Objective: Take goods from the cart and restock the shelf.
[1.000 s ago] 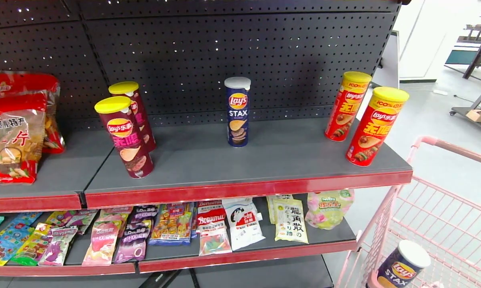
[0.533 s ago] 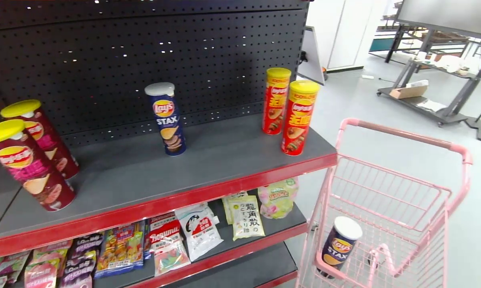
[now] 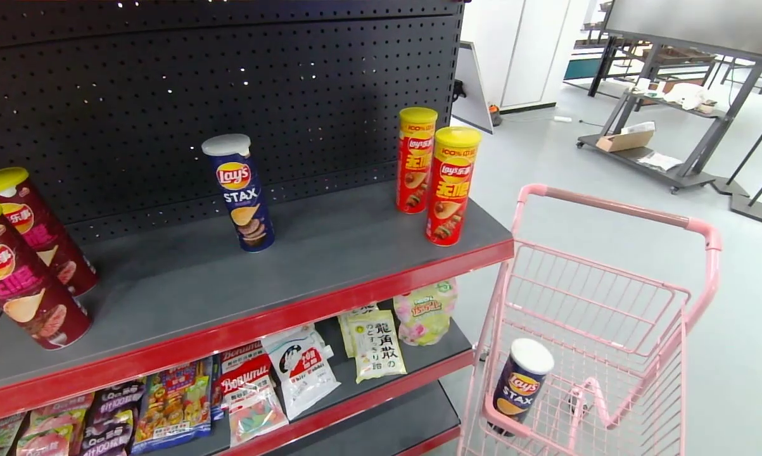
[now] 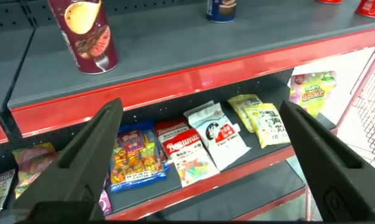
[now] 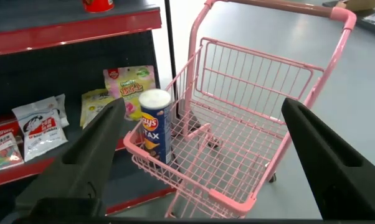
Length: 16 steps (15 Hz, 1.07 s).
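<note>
A blue chips can (image 3: 521, 386) with a white lid stands upright in the near corner of the pink cart (image 3: 615, 206); the right wrist view shows this can (image 5: 156, 124) in the cart (image 5: 256, 53) too. On the grey shelf (image 3: 323, 253) stand a matching blue can (image 3: 240, 193), two red cans (image 3: 451, 183) at its right end and two maroon cans (image 3: 19, 278) at its left. My left gripper (image 4: 201, 106) is open in front of the shelf's red edge, holding nothing. My right gripper (image 5: 203, 102) is open above and short of the cart, also empty.
Snack bags (image 3: 304, 367) lie in a row on the lower shelf, seen as well from the left wrist (image 4: 206, 134). A dark wheeled rack (image 3: 666, 145) stands far off on the grey floor. Open floor lies to the right of the cart.
The head camera has swung to the right, bringing the whole cart into view and pushing the maroon cans to the left edge. Nothing on the shelf or in the cart has moved.
</note>
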Motion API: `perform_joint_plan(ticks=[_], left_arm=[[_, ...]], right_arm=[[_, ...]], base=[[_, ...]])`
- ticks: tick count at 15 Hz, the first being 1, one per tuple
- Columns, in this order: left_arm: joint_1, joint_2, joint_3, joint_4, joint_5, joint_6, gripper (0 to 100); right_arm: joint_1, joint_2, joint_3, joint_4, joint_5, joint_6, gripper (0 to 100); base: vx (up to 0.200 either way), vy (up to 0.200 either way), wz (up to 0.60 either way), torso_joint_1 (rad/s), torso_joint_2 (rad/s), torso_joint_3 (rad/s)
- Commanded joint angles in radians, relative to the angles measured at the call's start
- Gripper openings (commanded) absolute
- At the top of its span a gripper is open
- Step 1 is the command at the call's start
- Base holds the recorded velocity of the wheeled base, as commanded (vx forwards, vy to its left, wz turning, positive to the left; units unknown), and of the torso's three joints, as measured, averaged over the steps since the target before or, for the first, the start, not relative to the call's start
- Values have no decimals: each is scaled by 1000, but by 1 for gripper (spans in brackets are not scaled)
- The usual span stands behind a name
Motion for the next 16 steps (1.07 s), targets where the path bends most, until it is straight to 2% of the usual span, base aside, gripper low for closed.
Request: perform_joint_plan(ticks=[1, 16], left_arm=[[0, 1, 0, 0, 0, 0, 100], [0, 1, 0, 0, 0, 0, 100]], right_arm=[[1, 0, 0, 0, 0, 0, 100], [1, 0, 0, 0, 0, 1, 100]], base=[[0, 0, 0, 0, 0, 0], [0, 0, 0, 0, 0, 0]])
